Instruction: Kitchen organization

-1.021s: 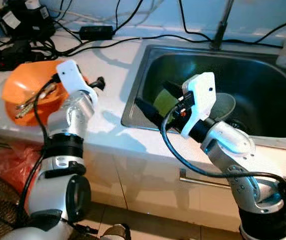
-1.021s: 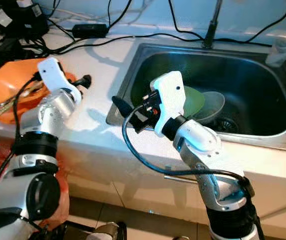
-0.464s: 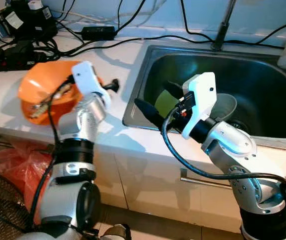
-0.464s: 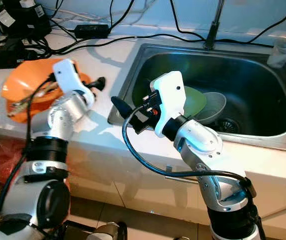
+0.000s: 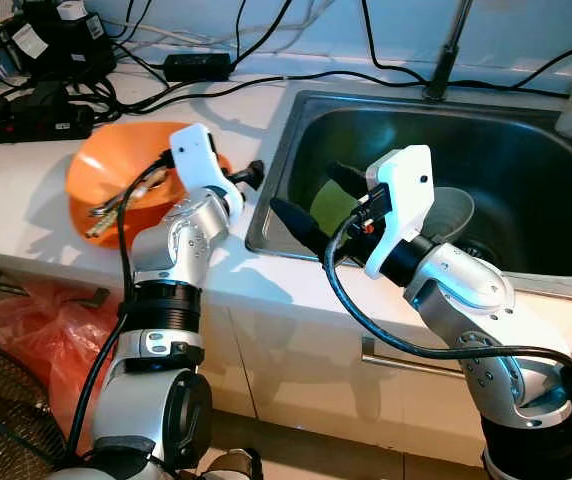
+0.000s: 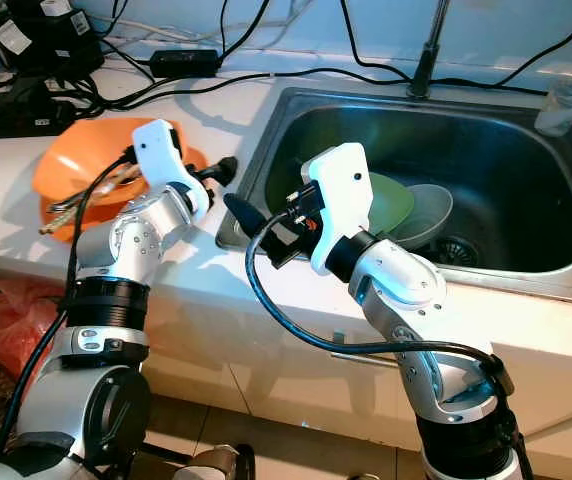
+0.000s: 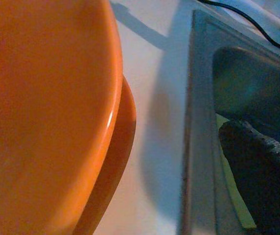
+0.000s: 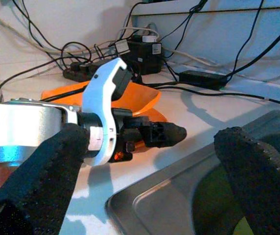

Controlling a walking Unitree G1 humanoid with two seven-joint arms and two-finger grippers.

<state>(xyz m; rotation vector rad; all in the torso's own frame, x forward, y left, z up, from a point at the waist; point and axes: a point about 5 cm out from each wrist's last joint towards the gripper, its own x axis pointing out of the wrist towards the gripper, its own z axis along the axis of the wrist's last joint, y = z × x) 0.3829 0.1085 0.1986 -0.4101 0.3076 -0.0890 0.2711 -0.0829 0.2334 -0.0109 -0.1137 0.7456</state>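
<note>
Item: orange bowl, left-centre of frame on the white counter, utensils lying inside; my left gripper drags it along, fingers spread.

Item: green plate and grey bowl, mid-frame in the basin.

Item: my right gripper, fingers spread, empty, above the sink's near-left corner.

Step, as judged: bowl being moved toward the sink. Next: keep the rim level, utensils loose.
</note>
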